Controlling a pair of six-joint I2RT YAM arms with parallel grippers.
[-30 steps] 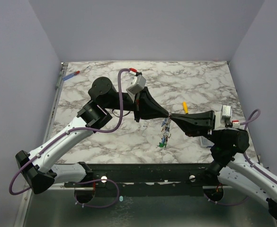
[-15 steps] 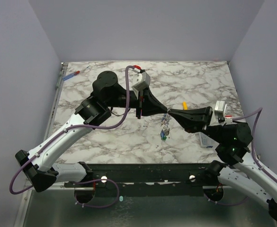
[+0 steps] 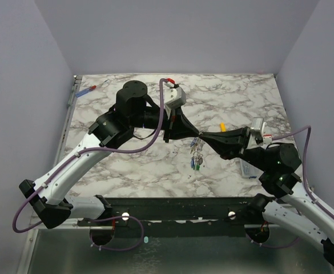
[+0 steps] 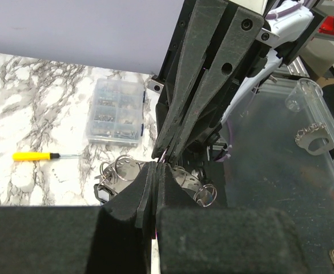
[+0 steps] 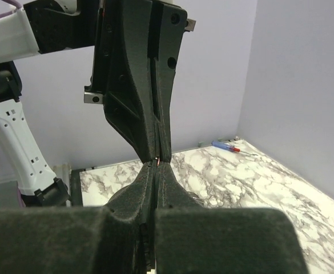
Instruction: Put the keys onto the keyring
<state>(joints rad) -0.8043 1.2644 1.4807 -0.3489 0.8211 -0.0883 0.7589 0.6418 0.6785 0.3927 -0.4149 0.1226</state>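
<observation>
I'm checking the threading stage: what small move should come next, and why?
Probably hold the left gripper steady and nudge the right gripper slightly forward: both are shut tip to tip in mid-air, keys dangling beneath, so threading seems unfinished.

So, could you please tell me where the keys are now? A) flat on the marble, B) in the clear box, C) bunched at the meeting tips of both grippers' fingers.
C: the keys hang right where the left gripper and right gripper meet tip to tip.
</observation>
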